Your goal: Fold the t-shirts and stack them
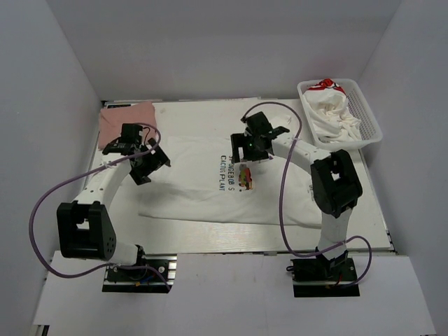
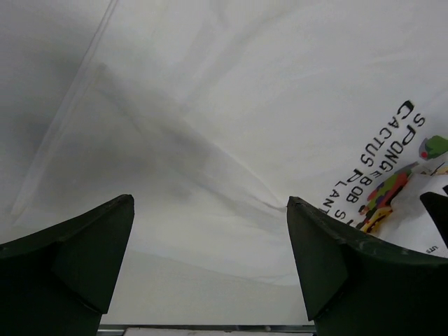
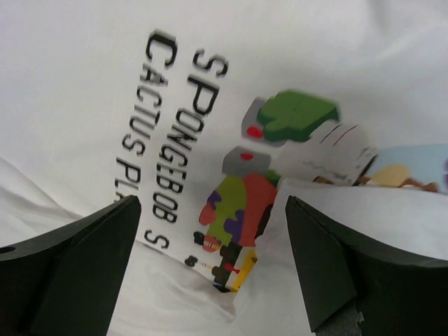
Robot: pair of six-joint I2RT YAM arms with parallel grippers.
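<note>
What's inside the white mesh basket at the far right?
The basket holds crumpled white t-shirts, one showing a red print at the far end. How many, and anything beneath, is hidden.

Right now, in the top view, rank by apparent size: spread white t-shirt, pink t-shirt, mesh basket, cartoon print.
1. spread white t-shirt
2. mesh basket
3. pink t-shirt, partly hidden, so its margin below the basket is unsure
4. cartoon print
</note>
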